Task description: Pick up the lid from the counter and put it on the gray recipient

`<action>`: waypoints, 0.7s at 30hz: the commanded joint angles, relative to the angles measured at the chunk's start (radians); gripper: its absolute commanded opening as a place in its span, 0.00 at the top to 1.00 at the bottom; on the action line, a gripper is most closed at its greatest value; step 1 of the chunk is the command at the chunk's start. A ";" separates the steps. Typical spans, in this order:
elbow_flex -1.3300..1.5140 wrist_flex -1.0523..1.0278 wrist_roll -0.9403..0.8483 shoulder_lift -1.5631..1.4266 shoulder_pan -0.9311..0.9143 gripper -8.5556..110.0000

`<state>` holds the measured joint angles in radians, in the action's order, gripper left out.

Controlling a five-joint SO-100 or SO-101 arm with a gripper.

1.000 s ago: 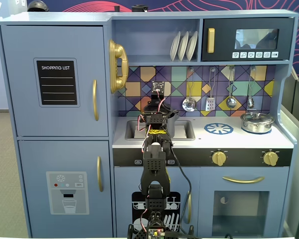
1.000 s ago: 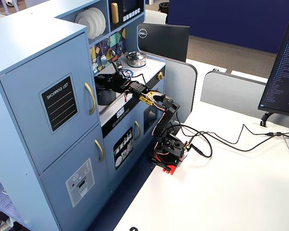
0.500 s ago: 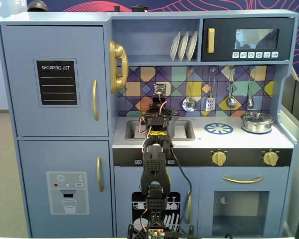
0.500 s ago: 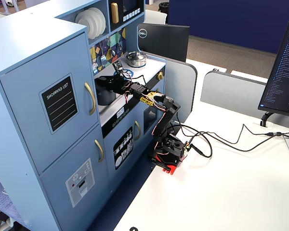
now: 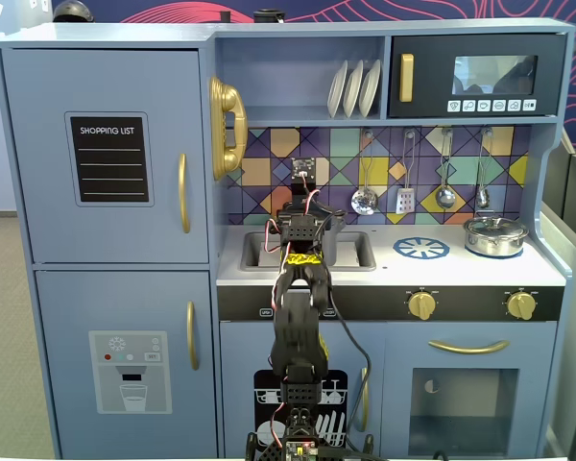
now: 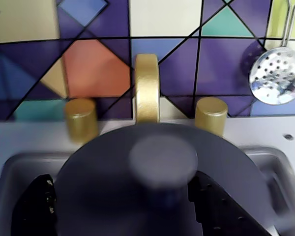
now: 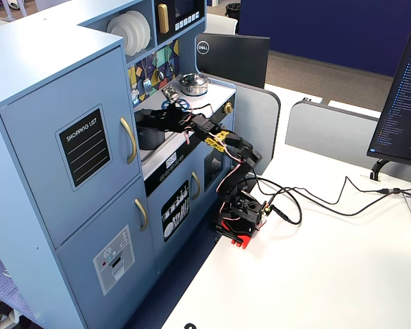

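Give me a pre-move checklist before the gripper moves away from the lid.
1. Lid held between the gripper fingers: no, wrist view shows dark fingers open on both sides of its knob.
2. Lid level: ok, roughly flat in the wrist view.
3. Lid over the sink area: ok.
4. Lid seated on the gray recipient: cannot tell, the lid hides the rim.
5. Faucet clear of the lid: ok, behind it.
6. Silver pot out of the way: ok, far right in a fixed view.
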<state>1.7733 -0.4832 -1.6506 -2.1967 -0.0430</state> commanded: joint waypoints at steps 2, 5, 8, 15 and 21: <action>-0.080 -0.362 0.008 -0.311 -0.005 0.73; -0.064 -0.606 0.043 -0.454 -0.017 0.74; 0.029 -0.788 0.075 -0.595 -0.021 0.81; 0.471 -0.917 0.204 -0.810 -0.048 0.93; 0.888 -0.680 0.287 -0.857 -0.041 0.93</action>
<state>2.5157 -1.2809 -1.3898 -3.0265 -0.0690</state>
